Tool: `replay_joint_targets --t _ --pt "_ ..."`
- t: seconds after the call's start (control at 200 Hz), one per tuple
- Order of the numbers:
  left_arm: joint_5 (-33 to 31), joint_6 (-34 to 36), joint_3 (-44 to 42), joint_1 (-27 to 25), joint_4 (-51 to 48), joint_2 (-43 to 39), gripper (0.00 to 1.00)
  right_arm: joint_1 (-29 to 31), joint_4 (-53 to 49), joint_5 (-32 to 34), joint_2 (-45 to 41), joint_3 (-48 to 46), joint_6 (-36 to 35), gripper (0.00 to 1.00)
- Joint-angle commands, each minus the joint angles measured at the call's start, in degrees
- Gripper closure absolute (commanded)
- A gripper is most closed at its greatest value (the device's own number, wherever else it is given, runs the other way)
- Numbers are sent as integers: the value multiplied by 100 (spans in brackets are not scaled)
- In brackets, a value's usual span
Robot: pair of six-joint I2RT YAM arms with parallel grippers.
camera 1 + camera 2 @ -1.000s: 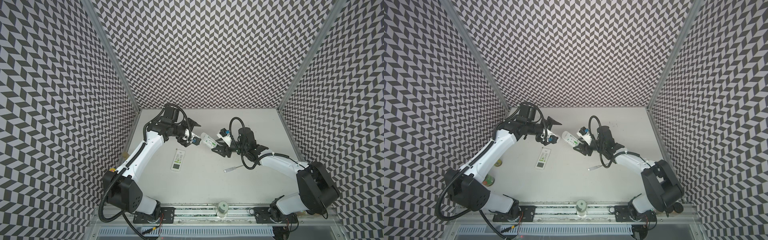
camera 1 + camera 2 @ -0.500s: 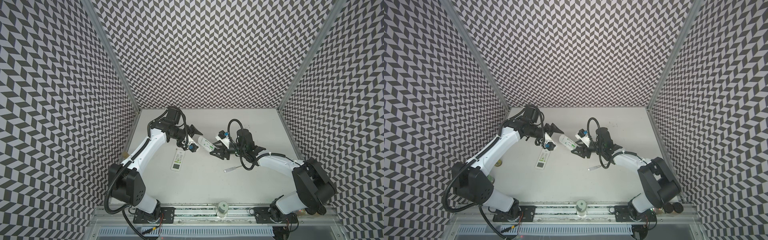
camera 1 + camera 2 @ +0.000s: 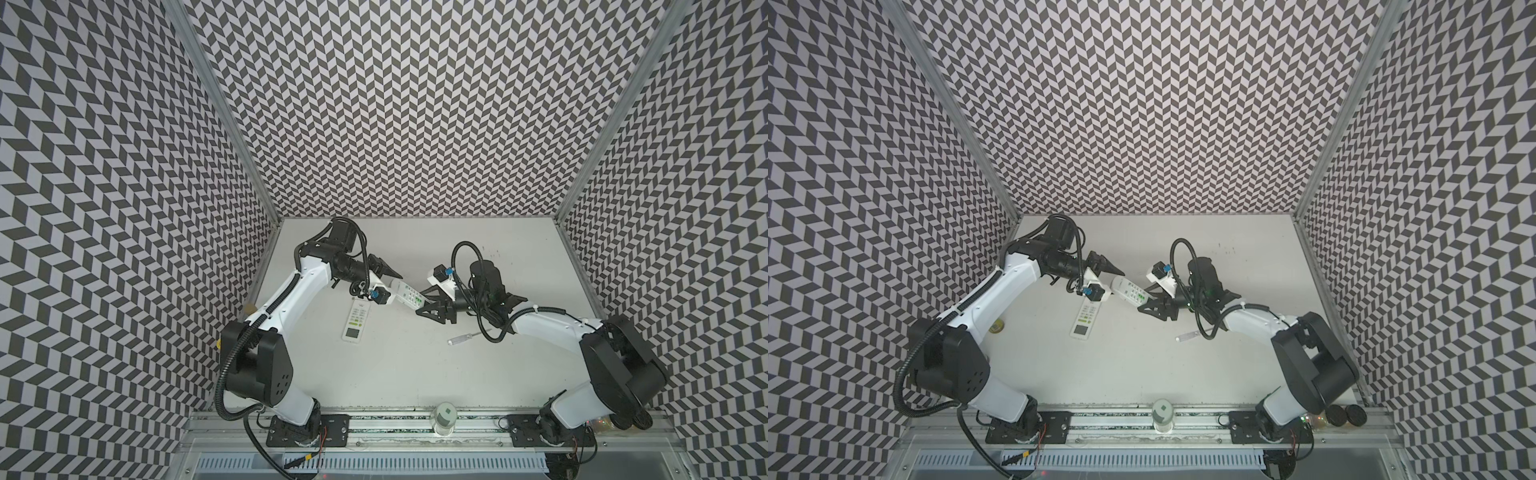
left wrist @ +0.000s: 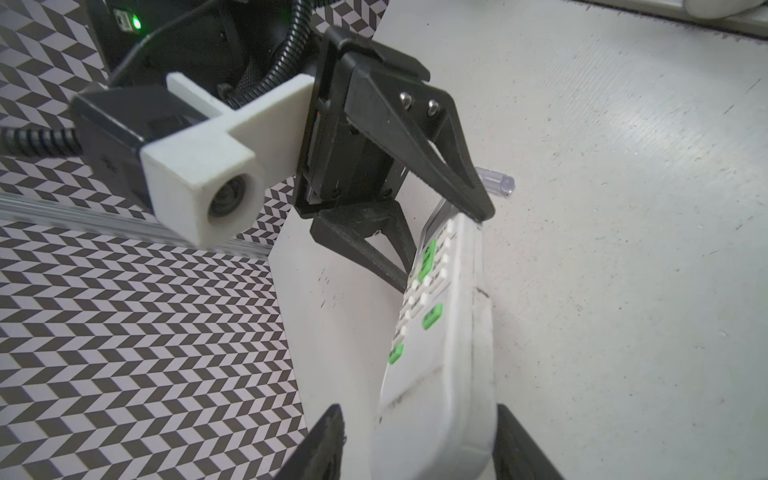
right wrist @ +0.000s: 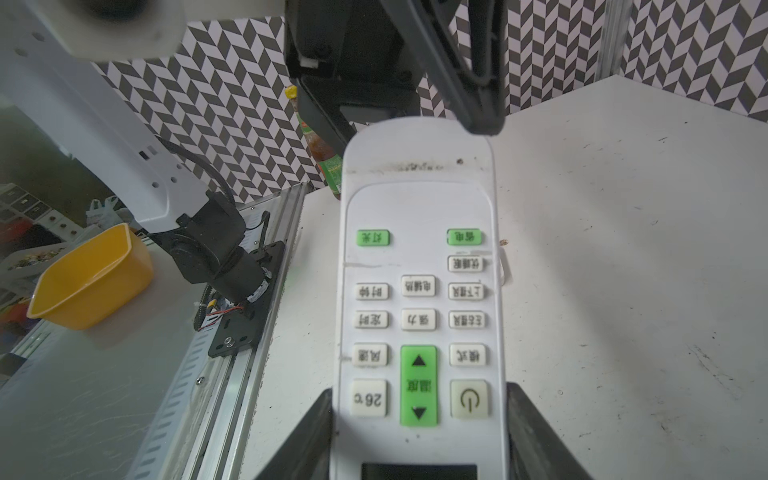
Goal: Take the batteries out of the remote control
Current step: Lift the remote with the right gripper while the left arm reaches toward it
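Observation:
A white remote control hangs above the table, keypad up. My right gripper is shut on its display end, with both fingers pressed to its sides. My left gripper is open and straddles the rounded far end of the remote control. One of its fingers lies against the edge, and a gap shows at the other. A second white remote lies flat on the table below the left gripper. The batteries are hidden.
A clear-handled screwdriver lies on the table near the right arm. A small jar stands on the front rail. A yellow bin sits beyond the front rail, and a sauce bottle stands on the table beside the left arm.
My left gripper has moved onto the free end of the held remote and its jaws have narrowed around it. The right gripper keeps the same grip and has shifted slightly left.

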Motion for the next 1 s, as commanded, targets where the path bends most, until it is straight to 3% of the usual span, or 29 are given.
replay_joint_targets --t 0.0,0.496,0.776,0.881,0.992 --pt "264 3774 -144 28 -206 -1 46 31 311 -211 82 98 -3 61" --pt "461 3784 -442 -5 39 -127 66 80 306 -298 77 90 -21 62" --pt "611 3775 -657 4 208 -287 82 112 209 -316 39 99 -86 61" --pt "808 3775 -714 71 188 -314 89 121 48 -316 -15 154 -153 54" --pt "863 3775 -828 148 287 -357 96 121 193 -223 -142 38 -162 39"
